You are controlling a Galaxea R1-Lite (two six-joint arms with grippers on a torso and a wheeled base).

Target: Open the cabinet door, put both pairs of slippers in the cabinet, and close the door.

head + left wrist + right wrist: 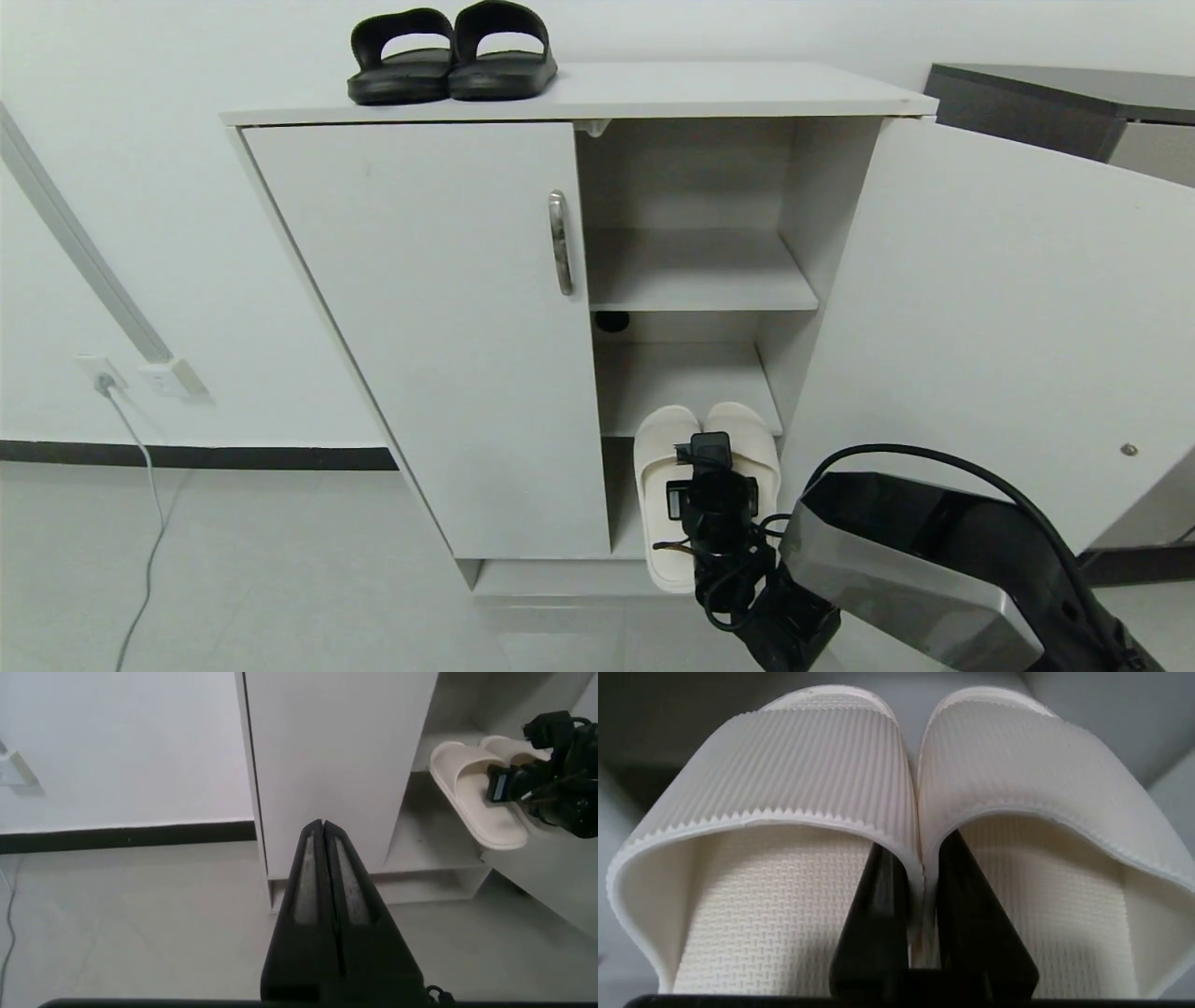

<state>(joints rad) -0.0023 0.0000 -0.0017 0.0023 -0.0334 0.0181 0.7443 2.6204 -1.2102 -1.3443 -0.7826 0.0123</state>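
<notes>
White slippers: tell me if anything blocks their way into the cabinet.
Nothing visible does. The right door stands open, and the white slippers, pinched in the right gripper, hang at the bare lowest compartment.

Head camera looks forward-down on whole cabinet (pixel 420 327), mid range; left wrist low, facing its base; right wrist tight against white slippers (pixel 658 443), which all three share.

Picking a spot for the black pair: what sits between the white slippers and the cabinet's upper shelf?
In the head view, the middle shelf, bare, lies between the white slippers and the upper shelf. A small dark spot shows under the upper shelf.
</notes>
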